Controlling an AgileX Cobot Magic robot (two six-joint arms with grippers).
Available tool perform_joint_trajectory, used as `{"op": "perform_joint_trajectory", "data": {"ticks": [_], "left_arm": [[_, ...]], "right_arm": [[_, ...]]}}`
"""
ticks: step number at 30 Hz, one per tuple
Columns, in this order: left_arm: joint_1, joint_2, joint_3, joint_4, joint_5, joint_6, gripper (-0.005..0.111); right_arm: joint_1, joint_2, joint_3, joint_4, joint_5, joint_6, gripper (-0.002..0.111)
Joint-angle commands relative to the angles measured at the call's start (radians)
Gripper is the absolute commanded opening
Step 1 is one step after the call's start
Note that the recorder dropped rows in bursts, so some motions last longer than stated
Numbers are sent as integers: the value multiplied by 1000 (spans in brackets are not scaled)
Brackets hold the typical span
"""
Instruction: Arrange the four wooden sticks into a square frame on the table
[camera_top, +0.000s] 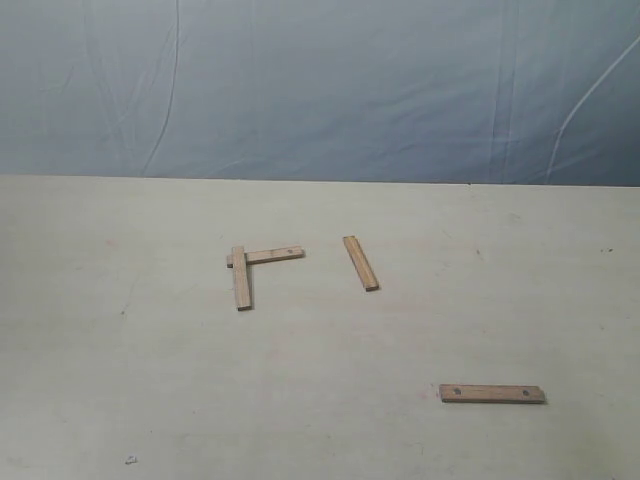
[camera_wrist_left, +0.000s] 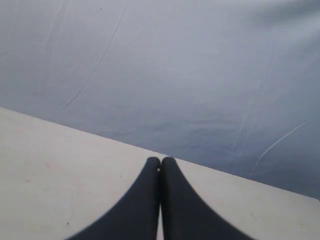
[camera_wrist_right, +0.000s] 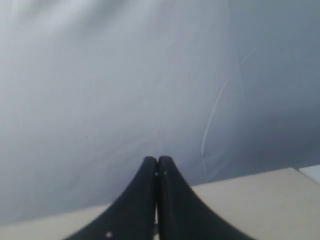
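Four light-brown wooden sticks lie on the pale table (camera_top: 120, 400) in the exterior view. Two of them form an L: one stick (camera_top: 241, 278) runs toward the front and overlaps the left end of another stick (camera_top: 270, 255) lying sideways. A third stick (camera_top: 360, 263) lies slanted to the right of the L, apart from it. The fourth stick (camera_top: 492, 393), with a hole near each end, rests alone at the front right. No square frame stands. Neither arm shows in the exterior view. My left gripper (camera_wrist_left: 160, 165) and right gripper (camera_wrist_right: 158, 162) are shut and empty, facing the backdrop.
A blue-grey cloth backdrop (camera_top: 320, 90) hangs behind the table's far edge. A tiny pale speck (camera_top: 130, 460) lies near the front left of the table.
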Motion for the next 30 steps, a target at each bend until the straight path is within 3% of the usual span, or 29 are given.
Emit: {"op": "perform_joint_trajectory", "data": {"ticks": [1,6,10,18,21,25,30], "left_arm": [[4,-61,142,0,-139,25,0],[4,-68,287,76,-313,25,0],[4,-68,287,136,-271,23,0],[4,-68,287,132,-265,20,0],[4,-68,287,136,-265,17,0],[4,-68,287,136,-265,17,0],[4,-68,287,136,-265,17,0]], "right_arm": [[-2,-4,1,223,-119,81,-1],[-2,2,1,87,-280,133,-1],[-2,88,-18,-105,-433,245,-1],[-2,487,-253,-358,-621,362,-1],[-2,663,-364,-428,-646,395,-1],[1,900,-507,-573,-648,584,-1],[29,1248,-741,-970,-484,896,-1]]}}
